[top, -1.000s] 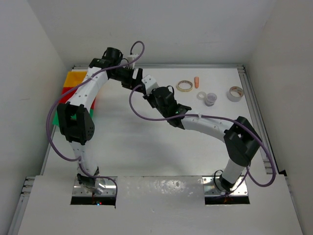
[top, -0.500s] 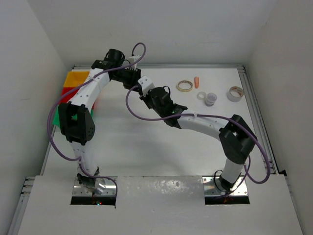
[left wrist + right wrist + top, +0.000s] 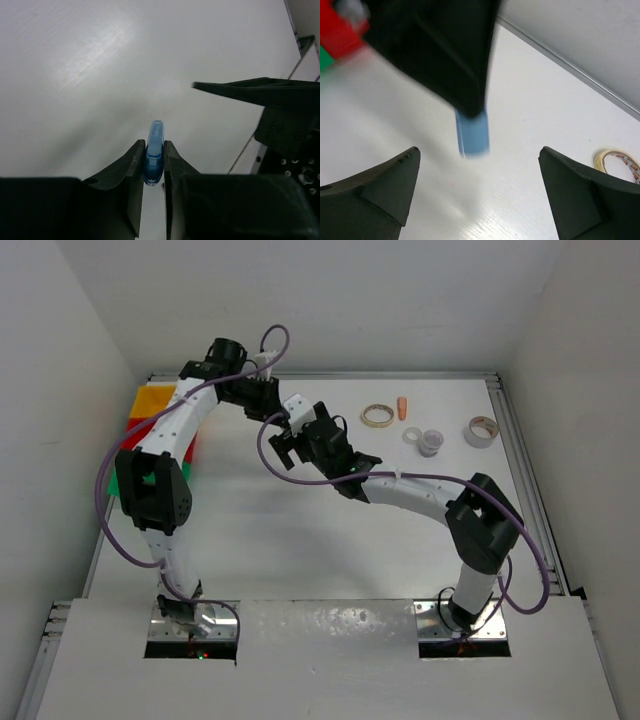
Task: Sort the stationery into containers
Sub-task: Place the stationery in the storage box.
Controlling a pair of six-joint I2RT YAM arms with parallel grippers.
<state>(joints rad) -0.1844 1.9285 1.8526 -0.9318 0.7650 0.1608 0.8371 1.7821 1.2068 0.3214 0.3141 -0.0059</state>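
Left fingers (image 3: 131, 165) clamp the blue capsule (image 3: 156, 132) by its tail — shallow grip, could slip. Right fingers (image 3: 385, 185) gape just beside — arms could clash.

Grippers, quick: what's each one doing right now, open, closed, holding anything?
Left gripper: closed on the blue piece.
Right gripper: open, holding nothing.
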